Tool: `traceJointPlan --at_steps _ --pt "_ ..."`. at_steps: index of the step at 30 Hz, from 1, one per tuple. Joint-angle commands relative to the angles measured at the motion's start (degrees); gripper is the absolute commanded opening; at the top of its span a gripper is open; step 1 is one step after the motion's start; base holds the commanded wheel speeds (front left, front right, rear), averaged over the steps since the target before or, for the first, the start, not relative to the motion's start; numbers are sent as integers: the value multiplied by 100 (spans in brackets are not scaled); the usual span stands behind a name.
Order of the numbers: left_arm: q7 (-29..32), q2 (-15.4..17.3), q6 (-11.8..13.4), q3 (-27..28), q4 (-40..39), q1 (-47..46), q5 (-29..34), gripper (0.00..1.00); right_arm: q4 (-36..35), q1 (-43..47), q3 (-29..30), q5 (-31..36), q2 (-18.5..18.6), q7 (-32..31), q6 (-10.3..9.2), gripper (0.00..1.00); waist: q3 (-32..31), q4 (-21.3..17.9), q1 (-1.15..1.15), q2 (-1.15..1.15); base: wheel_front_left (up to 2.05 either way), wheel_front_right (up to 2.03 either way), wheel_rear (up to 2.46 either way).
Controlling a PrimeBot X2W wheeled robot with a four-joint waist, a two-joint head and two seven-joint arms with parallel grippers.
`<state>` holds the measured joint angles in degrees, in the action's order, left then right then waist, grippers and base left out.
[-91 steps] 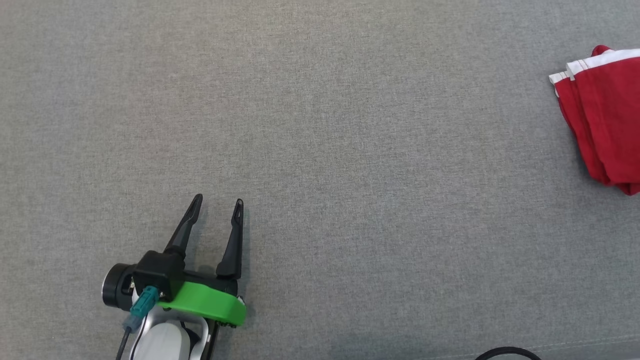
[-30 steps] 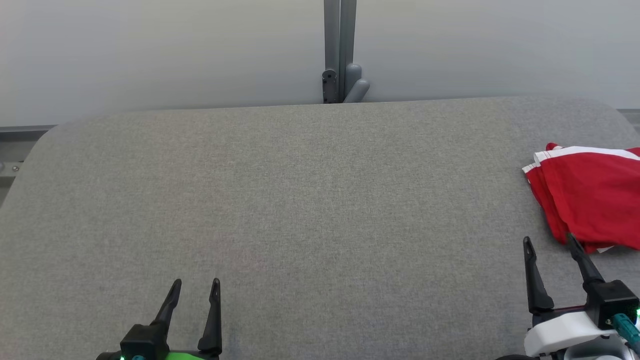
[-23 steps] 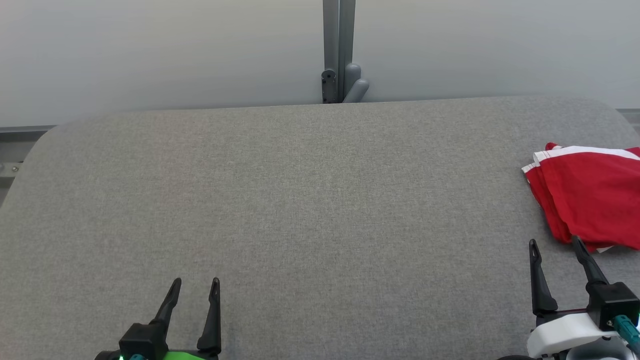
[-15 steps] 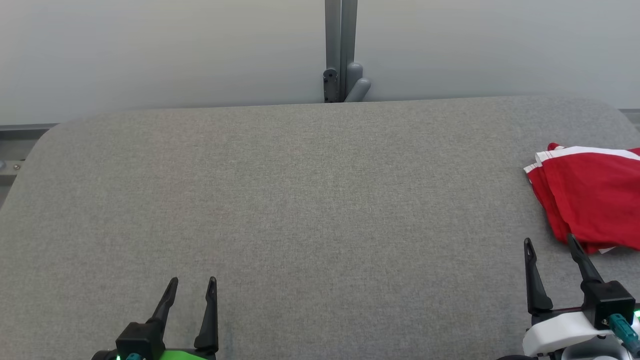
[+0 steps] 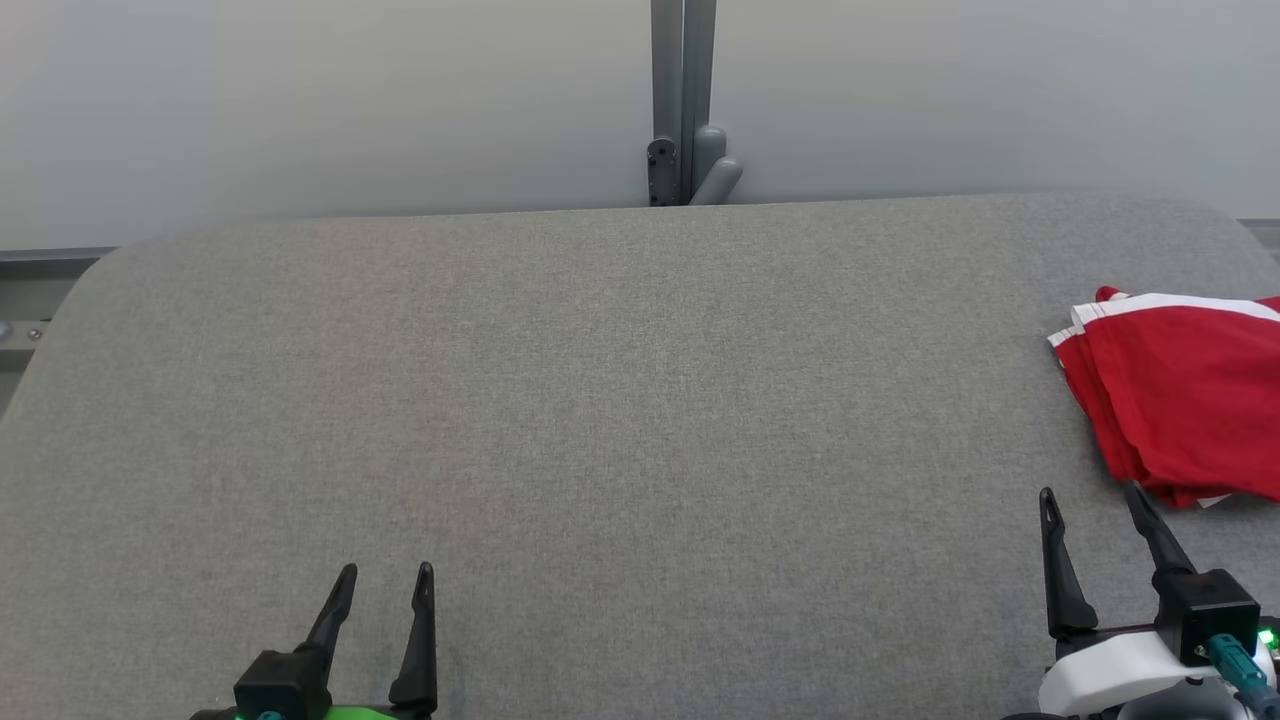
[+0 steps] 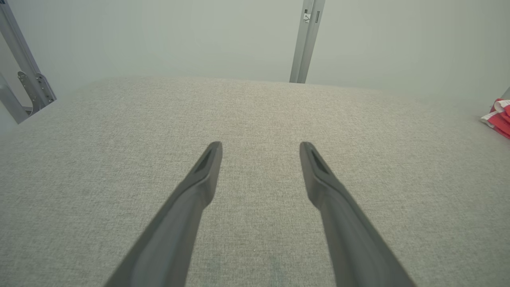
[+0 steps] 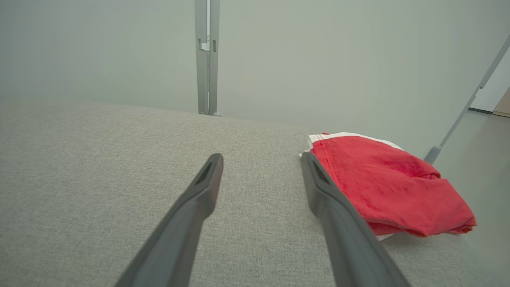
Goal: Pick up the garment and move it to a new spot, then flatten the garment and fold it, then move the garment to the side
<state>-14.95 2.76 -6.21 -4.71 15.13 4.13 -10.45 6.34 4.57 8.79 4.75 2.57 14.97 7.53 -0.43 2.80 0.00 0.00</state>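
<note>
Head: folded red white-trimmed cloth garment [image 5: 1180, 400] at right edge of grey fabric tabletop [image 5: 600, 400], seemingly set aside as asked; left gripper [image 5: 387, 572] lower left, right gripper [image 5: 1088, 495] lower right, both spread, empty. Left wrist: garment far right. Right wrist: garment right of centre, beside gripper.

The left gripper [image 5: 387, 571] has two long, black, tapering fingers [image 5: 419, 640] on a black block [image 5: 285, 686] with a green collar [image 5: 360, 713]. The right gripper [image 5: 1088, 492] has a white housing [image 5: 1110, 676], a teal plug [image 5: 1229, 660] and a small green light [image 5: 1266, 637].
</note>
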Motion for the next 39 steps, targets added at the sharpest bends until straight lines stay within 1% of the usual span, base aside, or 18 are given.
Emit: traceJointPlan --at_steps 1,7,11,22,39 --pt "0 0 0 2 -1 -1 -3 0 4 -4 -1 -3 1 0 1 0 1 -2 0 0 0 0 0" --pt "40 -8 -1 -15 216 57 -51 0 274 -7 7 -50 -47 -45 1 0 1 -3 0 0 0 0 0" --pt "164 -6 -8 56 210 -19 -512 0 366 -130 60 -572 -42 -222 1 0 3 -12 0 0 0 0 0" --pt "459 -3 -27 218 158 -184 -1670 0 386 -251 -29 -1972 -28 -478 0 0 8 -36 0 0 0 0 0" --pt "850 2 -53 433 97 -405 -3193 0 471 -462 -89 -3777 -10 -856 -1 0 17 -74 0 0 0 0 0"
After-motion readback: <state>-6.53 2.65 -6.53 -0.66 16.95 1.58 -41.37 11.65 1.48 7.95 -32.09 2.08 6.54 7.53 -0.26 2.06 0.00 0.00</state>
